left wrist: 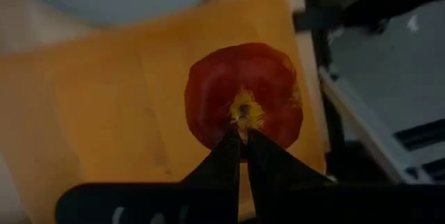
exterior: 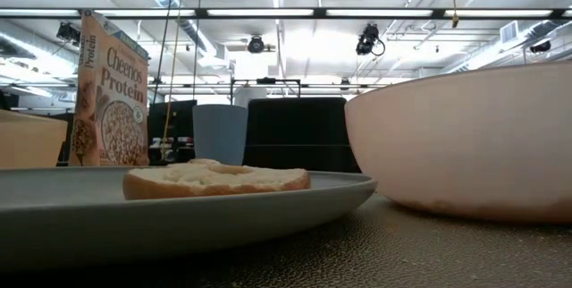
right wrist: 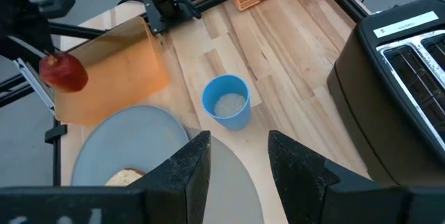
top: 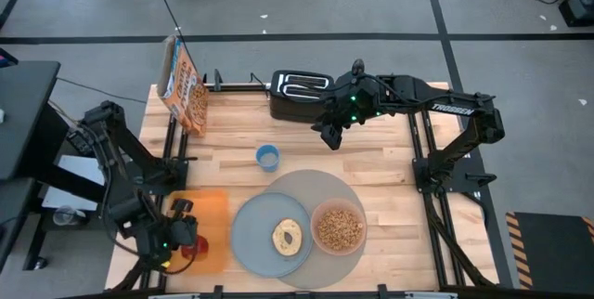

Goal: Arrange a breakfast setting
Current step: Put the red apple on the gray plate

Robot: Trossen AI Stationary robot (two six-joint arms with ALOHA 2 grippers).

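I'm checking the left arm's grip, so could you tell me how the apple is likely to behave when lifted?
The apple is round and glossy, so it may roll on the tray. The left gripper looks shut on its stem alone, so it could swing or slip off.

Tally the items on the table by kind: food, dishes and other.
Food: 4: red apple, toasted bread, cereal, cereal box
Dishes: 3: plate, pink bowl, blue cup
Other: 3: grey mat, orange tray, toaster
Total: 10
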